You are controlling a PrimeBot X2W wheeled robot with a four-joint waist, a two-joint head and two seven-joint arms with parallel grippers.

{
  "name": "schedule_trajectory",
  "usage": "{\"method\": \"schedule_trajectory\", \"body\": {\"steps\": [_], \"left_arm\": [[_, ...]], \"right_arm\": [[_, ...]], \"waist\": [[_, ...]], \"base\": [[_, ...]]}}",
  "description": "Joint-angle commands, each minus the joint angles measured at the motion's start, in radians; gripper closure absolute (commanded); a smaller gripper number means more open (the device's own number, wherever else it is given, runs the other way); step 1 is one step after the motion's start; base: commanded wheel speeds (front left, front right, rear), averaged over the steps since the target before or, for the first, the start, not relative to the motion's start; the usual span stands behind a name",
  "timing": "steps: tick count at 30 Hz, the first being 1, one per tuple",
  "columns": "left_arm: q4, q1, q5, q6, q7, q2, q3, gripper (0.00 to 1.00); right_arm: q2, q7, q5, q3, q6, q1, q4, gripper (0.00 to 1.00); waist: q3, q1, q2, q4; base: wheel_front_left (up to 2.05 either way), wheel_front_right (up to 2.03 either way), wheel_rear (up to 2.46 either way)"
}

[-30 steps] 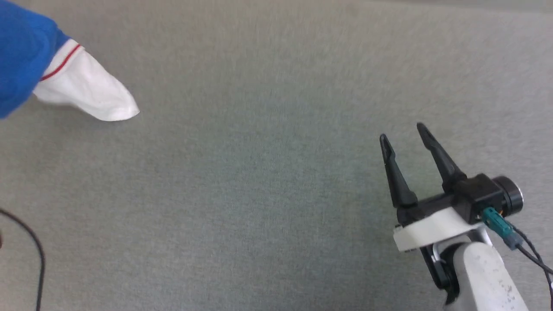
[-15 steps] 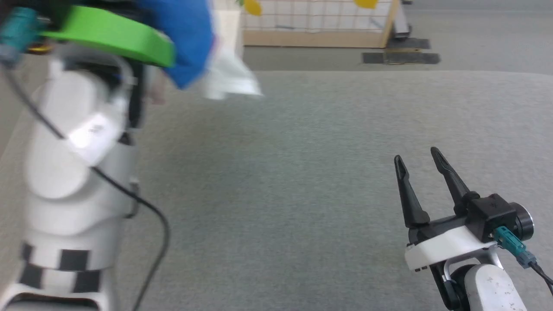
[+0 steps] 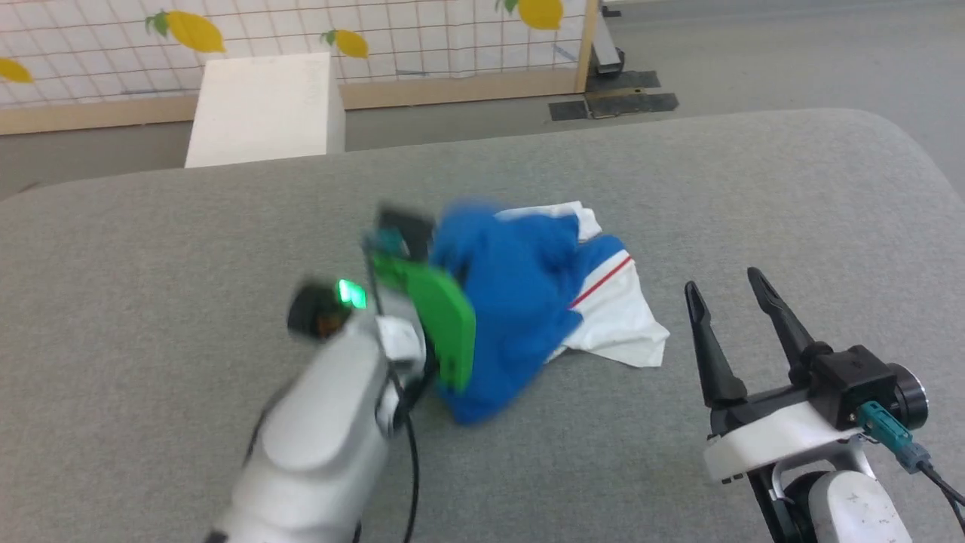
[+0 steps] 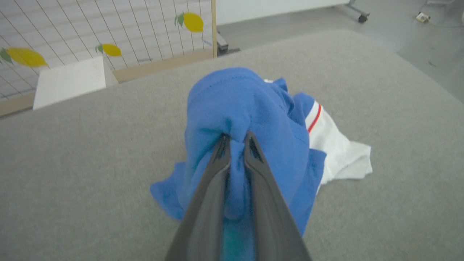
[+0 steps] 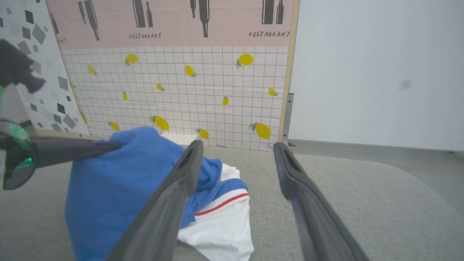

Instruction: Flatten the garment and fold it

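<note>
Grey table (image 3: 151, 249), bunched shirt (image 3: 513, 302): left gripper (image 4: 235, 136) pinches it; send your splayed right gripper (image 3: 722, 283), at three o'clock, to the white sleeve (image 3: 618, 324).

Robot test lab, staged lemon-print backdrop panel (image 5: 181, 98), grey padded table (image 3: 151, 249), bare floor (image 3: 791, 53)

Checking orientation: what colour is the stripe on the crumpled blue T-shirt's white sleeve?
A thin red stripe; clearest in the right wrist view.

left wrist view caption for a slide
Left fingers shut on a fold of the bunched blue garment on the grey surface.
</note>
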Motion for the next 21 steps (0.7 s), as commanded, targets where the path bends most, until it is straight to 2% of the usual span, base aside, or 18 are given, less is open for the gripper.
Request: {"method": "schedule_trajectory", "body": {"steps": [1,3,7,8,9,10,13,18,21], "left_arm": [[0.033,0.035,-0.012,-0.01,0.054,0.002,-0.017,1.0],[0.081,0.071,-0.023,-0.023,0.138,0.006,-0.044,1.0],[0.125,0.121,-0.041,-0.019,0.245,0.01,-0.067,1.0],[0.126,0.131,-0.046,-0.018,0.26,0.011,-0.069,0.72],[0.12,0.14,-0.054,-0.017,0.266,0.011,-0.066,0.04],[0.108,0.147,-0.062,-0.016,0.256,0.01,-0.06,0.0],[0.033,0.165,-0.07,0.001,0.133,0.015,-0.02,0.0],[-0.128,0.221,-0.042,0.062,-0.226,0.038,0.08,0.0],[-0.194,0.277,-0.019,0.109,-0.404,0.059,0.135,0.0]], "right_arm": [[0.001,0.004,0.005,0.004,-0.002,0.013,-0.003,0.0],[0.001,0.007,0.005,0.003,-0.002,0.015,-0.001,0.0],[0.001,0.014,0.008,0.006,-0.002,0.018,0.005,0.0],[0.001,0.015,0.009,0.007,-0.002,0.019,0.007,0.0],[0.001,0.017,0.009,0.009,-0.002,0.02,0.009,0.0],[0.001,0.019,0.009,0.01,-0.002,0.021,0.01,0.0],[0.001,0.023,0.007,0.009,-0.002,0.023,0.012,0.0],[0.001,0.027,0.002,-0.007,-0.002,0.016,0.007,0.0],[0.001,0.029,0.001,-0.017,-0.002,0.008,0.006,0.0]], "waist": [[0.003,0.0001,-0.0001,-0.012],[0.004,0.0001,-0.0001,-0.018],[0.005,0.0001,-0.0001,-0.021],[0.004,0.0001,-0.0001,-0.021],[0.003,0.0001,-0.0001,-0.02],[0.003,0.0001,-0.0001,-0.018],[0.002,0.0001,-0.0001,-0.007],[0.006,0.0001,-0.0001,0.026],[0.01,0.0001,-0.0001,0.046]], "base": [[0.0,0.0,0.0],[0.0,0.0,0.0],[0.0,0.0,0.0],[0.0,0.0,0.0],[0.0,0.0,0.0],[0.0,0.0,0.0],[0.0,0.0,0.0],[0.0,0.0,0.0],[0.0,0.0,0.0]]}}
